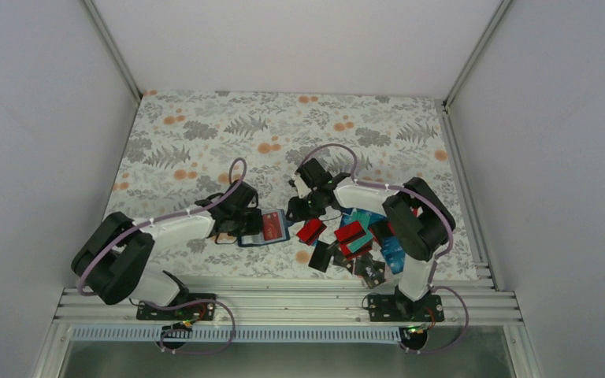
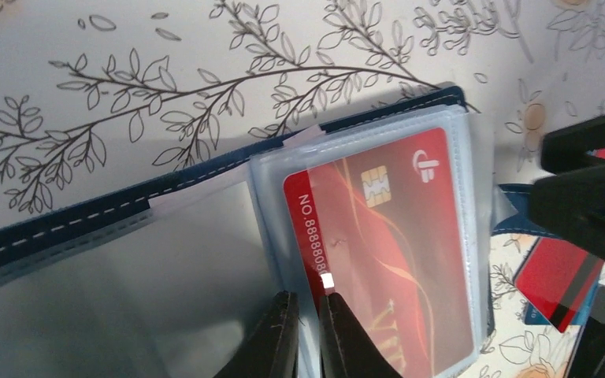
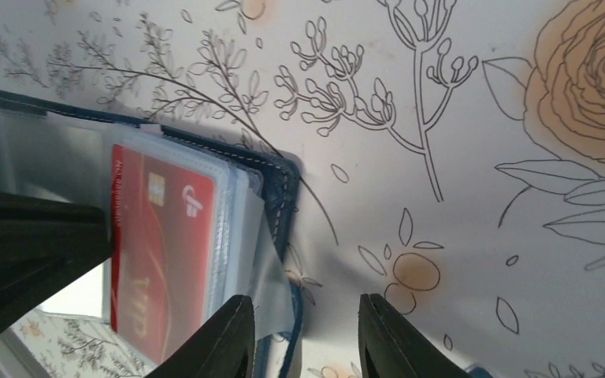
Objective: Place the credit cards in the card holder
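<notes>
Across the flowered desk (image 1: 205,134): loose cards (image 1: 352,236) heaped right of centre, beneath the right arm, in red, blue, teal and black. Near that heap, on its left, holder (image 2: 63,228) lying open, navy cover down, clear sleeves up. Inside the right-hand sleeve, one red card (image 2: 394,260), seated well in, chip and number showing through the plastic. Beside it, the left-hand sleeve seemingly empty, though glare hides much. Left pincer (image 2: 307,315) pressed together, pinching holder by a clear sleeve edge next to that red card. Right pincer (image 3: 307,331) spread, gripping nothing, hovering at the outer corner of holder. Judged from this: barely begun, with one card visibly stowed and the whole heap left to go. Next, probably: bring the free pincer onto the right edge of holder, to work on it with both.
</notes>
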